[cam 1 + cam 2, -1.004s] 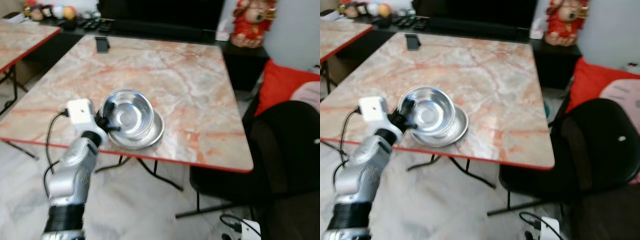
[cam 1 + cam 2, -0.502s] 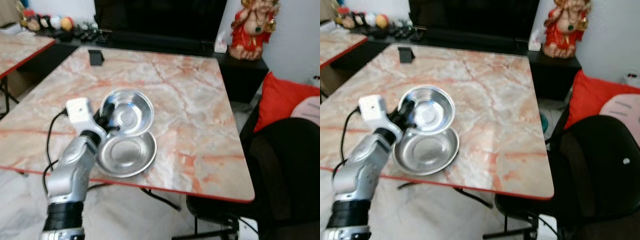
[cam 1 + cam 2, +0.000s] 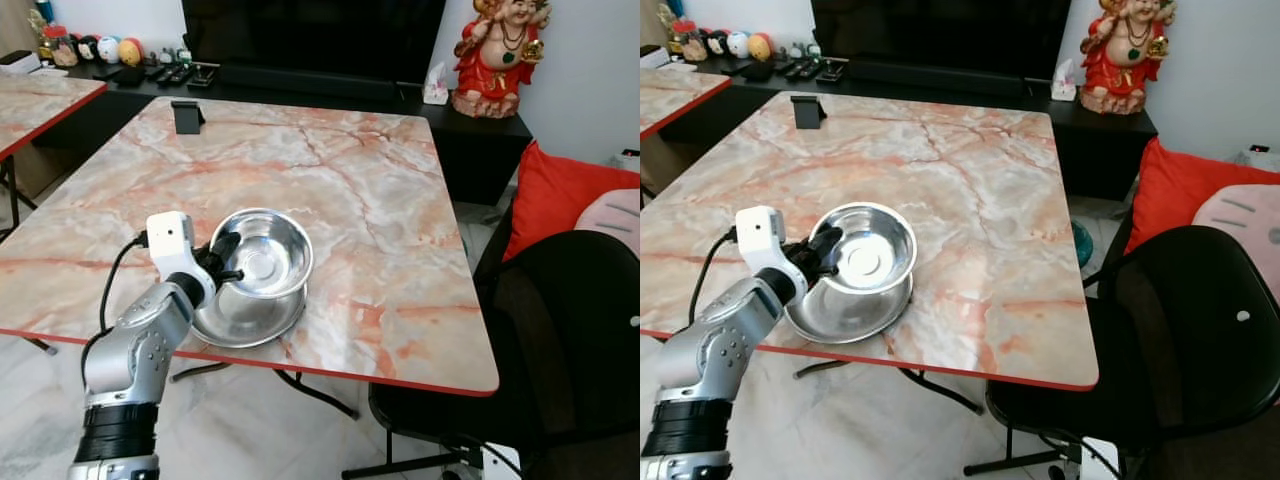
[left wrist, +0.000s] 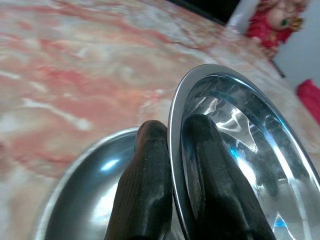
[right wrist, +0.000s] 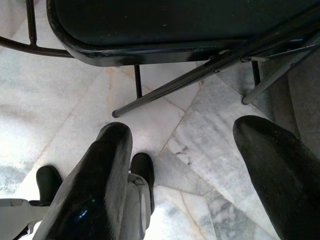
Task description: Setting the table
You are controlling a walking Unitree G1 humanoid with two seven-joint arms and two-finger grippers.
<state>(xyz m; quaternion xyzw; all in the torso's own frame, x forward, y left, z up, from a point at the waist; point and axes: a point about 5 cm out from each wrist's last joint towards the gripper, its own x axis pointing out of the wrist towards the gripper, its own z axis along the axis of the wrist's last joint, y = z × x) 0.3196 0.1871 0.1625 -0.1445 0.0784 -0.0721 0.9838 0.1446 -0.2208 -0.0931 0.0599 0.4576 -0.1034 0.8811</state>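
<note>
Above the steel plate (image 3: 245, 315), the left gripper (image 3: 226, 262) pinches the bowl (image 3: 265, 255) rim; light, rigid, slippery metal.

The right gripper (image 5: 195, 165) hangs idle, fingers spread wide.

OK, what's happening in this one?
The left gripper has its jaws clamped on the rim of a steel bowl, one finger inside and one outside, holding it tilted just above a second steel bowl that sits near the front edge of the marble table. The right gripper hangs open over the floor by a black chair.

Upper bowl (image 3: 263, 254) (perhaps slightly lower) back over the lower bowl (image 3: 247, 312).
</note>
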